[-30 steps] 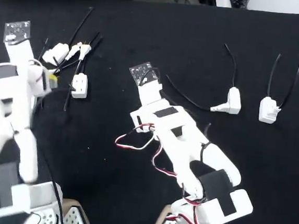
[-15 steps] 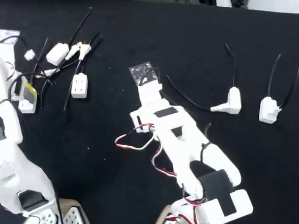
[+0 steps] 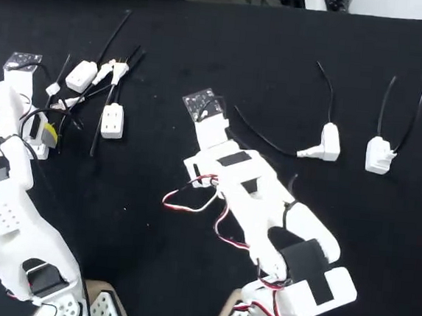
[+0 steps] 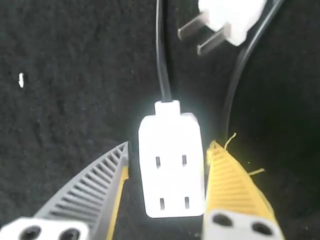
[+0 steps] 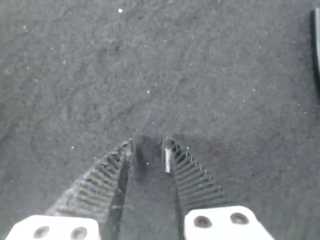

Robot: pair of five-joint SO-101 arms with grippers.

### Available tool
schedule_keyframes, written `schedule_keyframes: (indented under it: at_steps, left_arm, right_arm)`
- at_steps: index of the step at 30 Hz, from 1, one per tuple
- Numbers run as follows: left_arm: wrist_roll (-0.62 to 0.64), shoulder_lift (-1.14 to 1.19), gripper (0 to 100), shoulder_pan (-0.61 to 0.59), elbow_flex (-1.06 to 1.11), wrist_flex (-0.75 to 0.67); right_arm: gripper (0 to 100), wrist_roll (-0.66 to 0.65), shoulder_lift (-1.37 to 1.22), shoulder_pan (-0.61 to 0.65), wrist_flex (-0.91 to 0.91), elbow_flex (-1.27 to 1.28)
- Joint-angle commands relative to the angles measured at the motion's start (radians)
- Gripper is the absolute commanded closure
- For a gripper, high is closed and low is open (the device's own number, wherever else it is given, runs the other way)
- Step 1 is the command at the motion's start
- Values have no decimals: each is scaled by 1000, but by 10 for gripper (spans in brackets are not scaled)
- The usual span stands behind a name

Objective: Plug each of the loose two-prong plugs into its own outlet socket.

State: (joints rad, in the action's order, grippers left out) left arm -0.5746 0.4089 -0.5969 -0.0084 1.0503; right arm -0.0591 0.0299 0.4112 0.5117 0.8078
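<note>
Black worktop: near left, the left end effector [image 4: 168,147] is part open around a socket [image 4: 171,165], slots up, likely about to steady it for the plug [image 4: 225,20] just beyond. Centre, the right end effector [image 5: 148,150] sits narrow and empty. A second plug [image 3: 329,142] lies far right.

Nothing legible is showing on any surface. The white outlet socket [image 4: 171,165] is carrying only its four slots, with no lettering that can be made out, and the plug [image 4: 230,17] lying near its cord is looking blank as well. The small speckled boards [image 3: 204,104] on the arms' wrists are showing marks too fine to read.
</note>
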Motion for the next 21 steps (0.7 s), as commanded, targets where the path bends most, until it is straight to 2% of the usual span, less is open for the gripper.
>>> schedule_keyframes:
  at_steps: [1, 5, 8, 14, 21]
  left_arm:
    - [17, -9, 788, 12, -56, -15]
    - [74, -9, 970, 8, -47, -14]
    - [112, -9, 945, 8, -59, 68]
    - [169, -87, 970, 2, -177, 302]
    - [175, -264, 970, -24, -188, 451]
  right_arm:
    - [920, 6, 51, 14, -21, -2]
    - [920, 6, 51, 14, -21, -2]
    - [920, 6, 51, 14, -21, -2]
    - [920, 6, 51, 14, -21, -2]
    - [920, 6, 51, 14, -21, -2]
